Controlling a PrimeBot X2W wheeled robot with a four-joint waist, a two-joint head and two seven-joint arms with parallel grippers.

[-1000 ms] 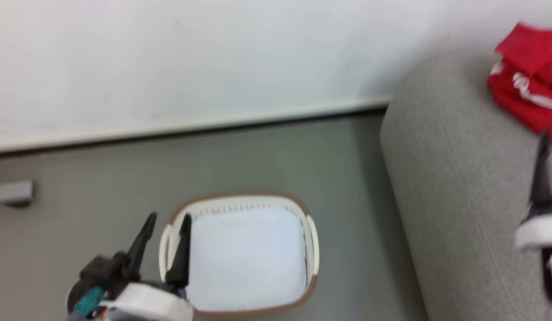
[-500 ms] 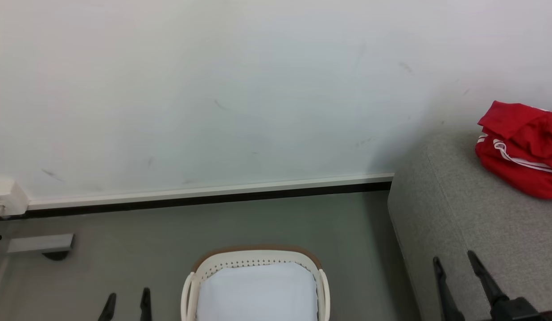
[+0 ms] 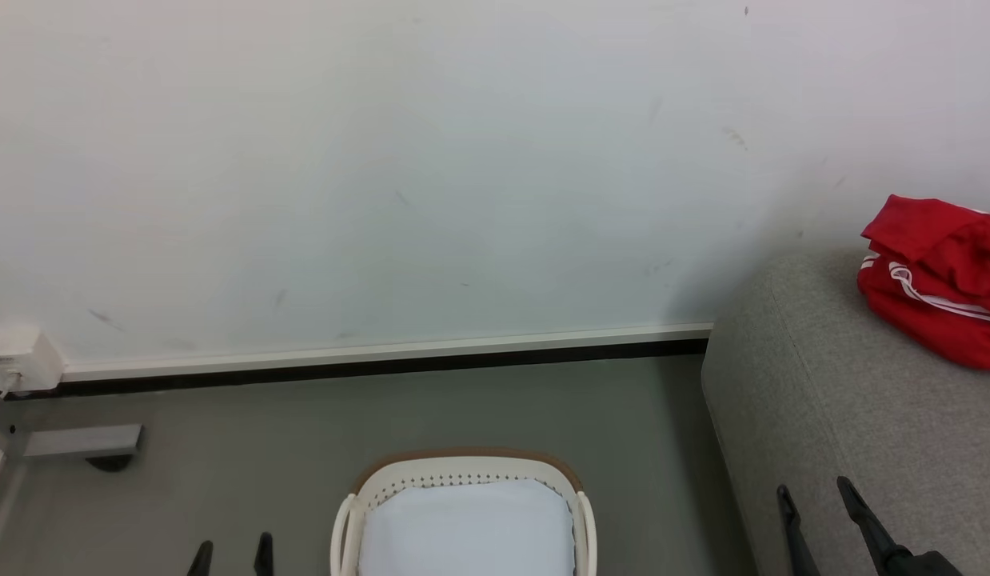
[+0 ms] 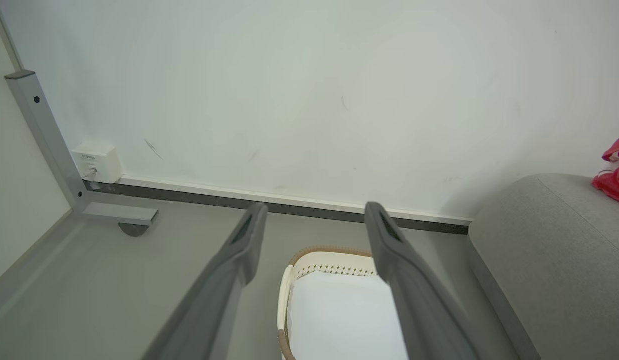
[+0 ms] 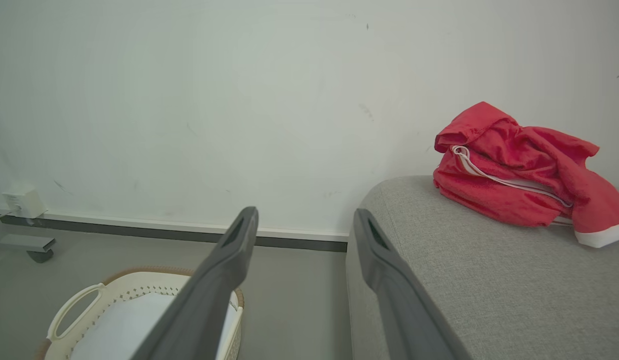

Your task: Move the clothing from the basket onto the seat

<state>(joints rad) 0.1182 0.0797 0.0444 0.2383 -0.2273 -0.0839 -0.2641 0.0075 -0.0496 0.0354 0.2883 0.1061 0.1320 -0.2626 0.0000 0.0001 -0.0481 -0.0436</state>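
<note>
The soft, crumpled red clothing [image 3: 935, 296] with white stripes lies on the grey woven seat [image 3: 847, 416], well beyond the right tool [image 3: 815, 492]. The left tool [image 3: 232, 556] is beside the oval slatted basket [image 3: 463, 462]. Both are spread, holding nothing.

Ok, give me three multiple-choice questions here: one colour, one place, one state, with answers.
1. What colour is the basket rim? A brown, B blue, C black.
2. Where do the red clothes lie? A in the basket, B on the sofa, C on a table.
3. How do the left gripper and right gripper stand? A both open and empty, B both shut on cloth, C one shut.
Answers: 1 A, a brown band tops the white slats. 2 B, they sit heaped on the grey sofa. 3 A, each pair of fingers is spread with nothing between.
</note>
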